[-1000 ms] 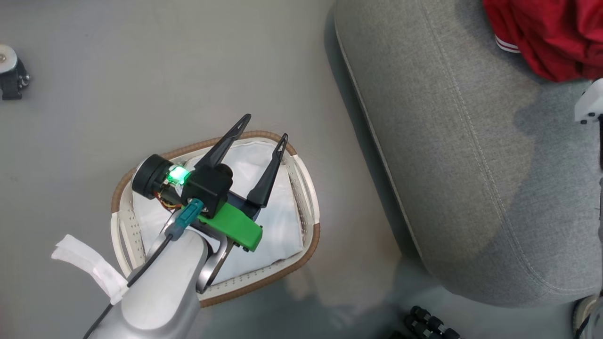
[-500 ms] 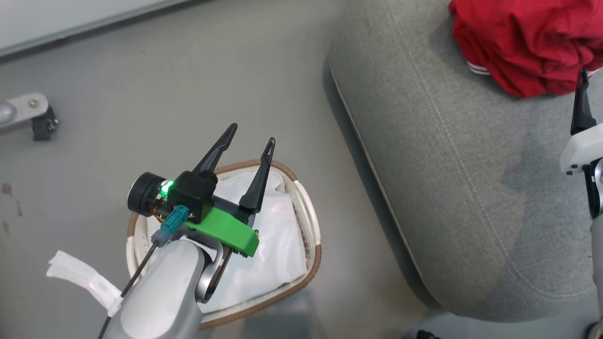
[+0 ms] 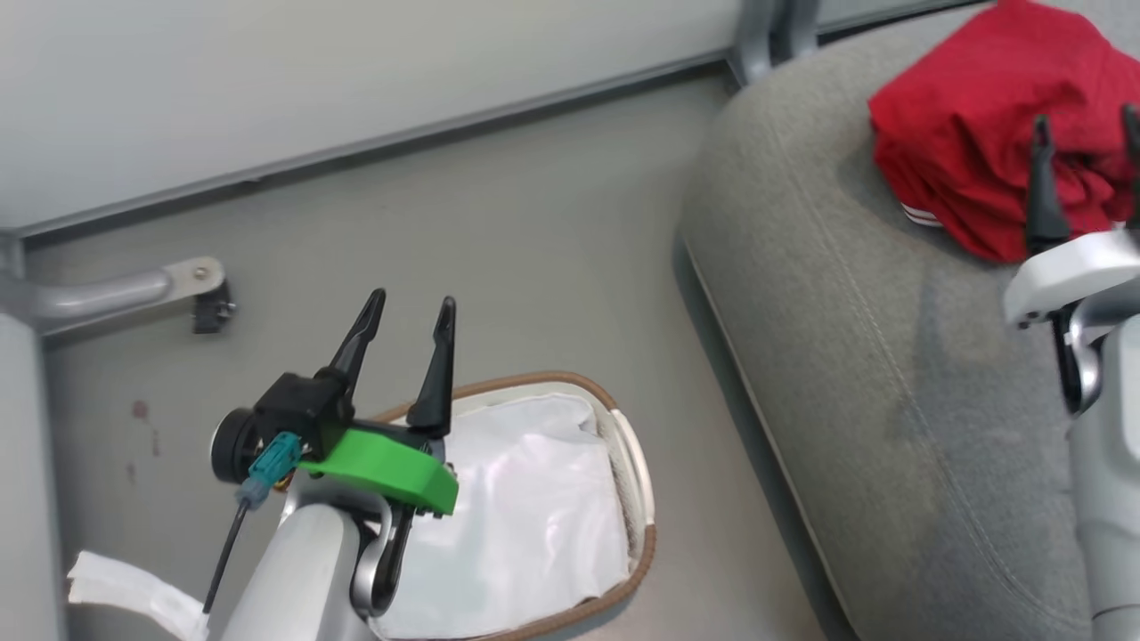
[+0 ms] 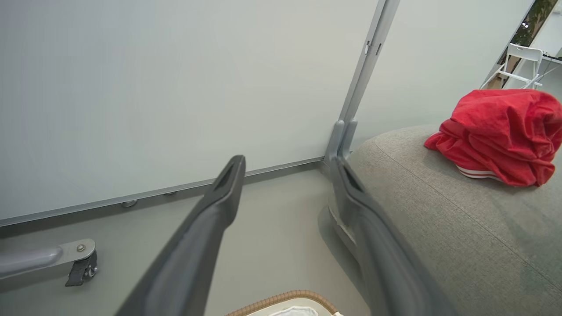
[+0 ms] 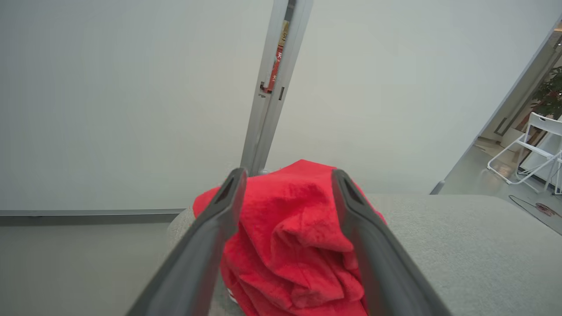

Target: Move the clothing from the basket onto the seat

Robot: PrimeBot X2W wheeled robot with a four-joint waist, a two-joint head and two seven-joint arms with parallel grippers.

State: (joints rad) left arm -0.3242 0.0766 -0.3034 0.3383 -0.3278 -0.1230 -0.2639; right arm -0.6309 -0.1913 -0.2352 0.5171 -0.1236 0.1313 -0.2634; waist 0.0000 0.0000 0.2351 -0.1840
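Observation:
The clothing (image 3: 971, 151) is a crumpled red pile with white stripe trim, lying on the grey seat (image 3: 846, 356) near its far corner. My right gripper (image 3: 1085, 120) is open, its dark fingers raised in front of the pile. In the right wrist view the open right gripper (image 5: 287, 173) frames the clothing (image 5: 290, 232) without pinching it. My left gripper (image 3: 412, 304) is open and holds nothing; it hovers over the far-left rim of the basket (image 3: 646, 543), where I see just the white liner (image 3: 525, 499). The left wrist view shows the left gripper (image 4: 287, 162), the clothing (image 4: 500, 131), the seat (image 4: 439, 210) and the basket rim (image 4: 285, 298).
A pale wall panel with a metal post (image 3: 766, 31) stands behind the seat corner. A metal leg with a dark caster (image 3: 191, 285) lies on the grey floor at the left. A white folding chair (image 5: 535, 149) stands far off to the right.
The head camera has tilted up, bringing the wall into view. My right gripper has come further into the picture, both fingers now before the red pile. The left gripper points more toward the wall.

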